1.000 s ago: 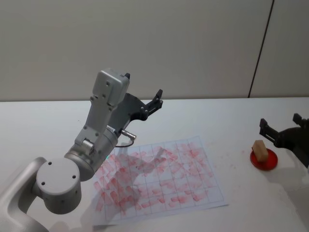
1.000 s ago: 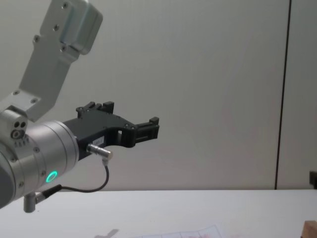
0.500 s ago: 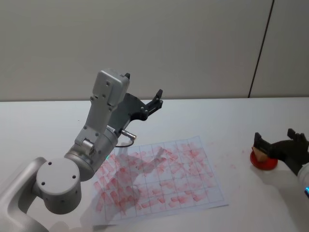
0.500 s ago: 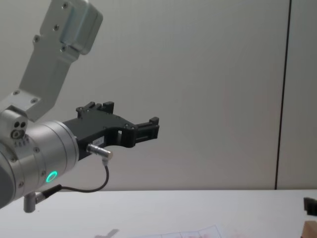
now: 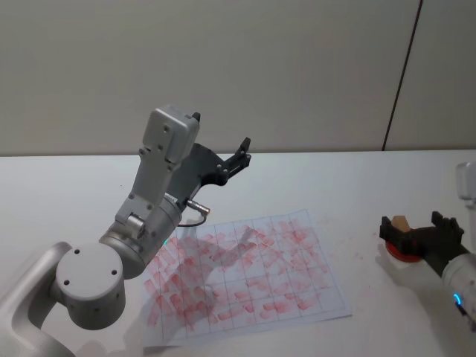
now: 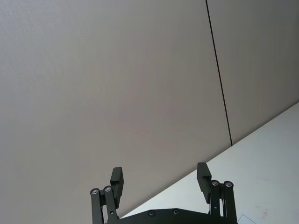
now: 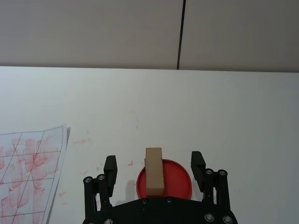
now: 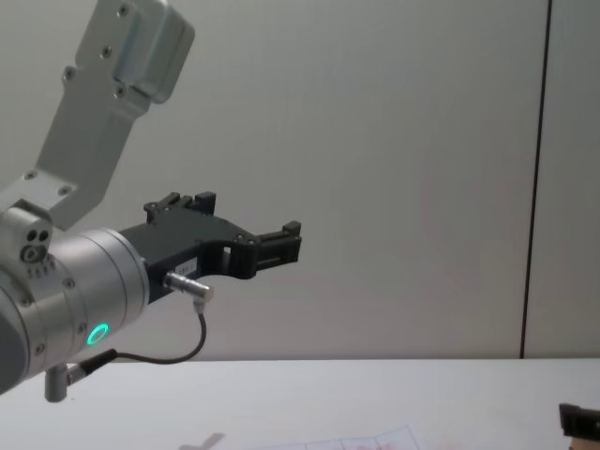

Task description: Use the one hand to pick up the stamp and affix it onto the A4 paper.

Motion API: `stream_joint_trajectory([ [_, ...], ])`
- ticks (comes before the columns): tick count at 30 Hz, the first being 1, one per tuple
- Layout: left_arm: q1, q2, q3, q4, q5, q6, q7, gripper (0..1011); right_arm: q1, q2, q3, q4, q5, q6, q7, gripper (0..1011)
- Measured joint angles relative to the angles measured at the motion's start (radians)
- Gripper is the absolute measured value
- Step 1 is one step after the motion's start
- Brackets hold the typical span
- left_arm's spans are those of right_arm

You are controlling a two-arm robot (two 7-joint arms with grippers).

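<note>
Find the wooden stamp [image 7: 153, 175] standing on the round red ink pad [image 7: 177, 179], at the right side of the white table [image 5: 349, 178], well apart from the A4 paper [image 5: 245, 275]. Note the right gripper [image 7: 154, 159] spread wide about it and holding nothing: one black finger off to each side, a clear gap on both, no contact. Seen from the right wrist, centred between the fingers, with the block's long axis running straight out along the reach (so the narrow width faces the pads, which suits a squeeze). Probably needs only a little more descent, then a close. Leave the left gripper [image 6: 159, 171] out of it: raised high over the left of the table, fingers parted and empty, aimed at the wall, much farther from the stamp. Expect a smooth, hard tabletop, bare around the pad apart from faint red smudges. Plenty of room to lift and carry leftwards to the gridded sheet, already crowded with pink-red marks.
</note>
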Motion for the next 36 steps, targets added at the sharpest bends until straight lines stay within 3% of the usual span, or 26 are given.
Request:
stream_joint_trajectory([
  [7, 0.0, 0.0, 0.0, 0.0, 0.0, 0.0, 0.0, 1001, 0.004, -0.014, -0.007, 0.011, -0.009, 0.014, -0.004, 869],
  [27, 0.0, 0.0, 0.0, 0.0, 0.0, 0.0, 0.0, 1001, 0.013, -0.037, -0.003, 0.05, -0.035, 0.031, -0.049, 240],
  [36, 0.0, 0.0, 0.0, 0.0, 0.0, 0.0, 0.0, 1001, 0.013, -0.041, 0.004, 0.057, -0.041, 0.019, -0.053, 221],
])
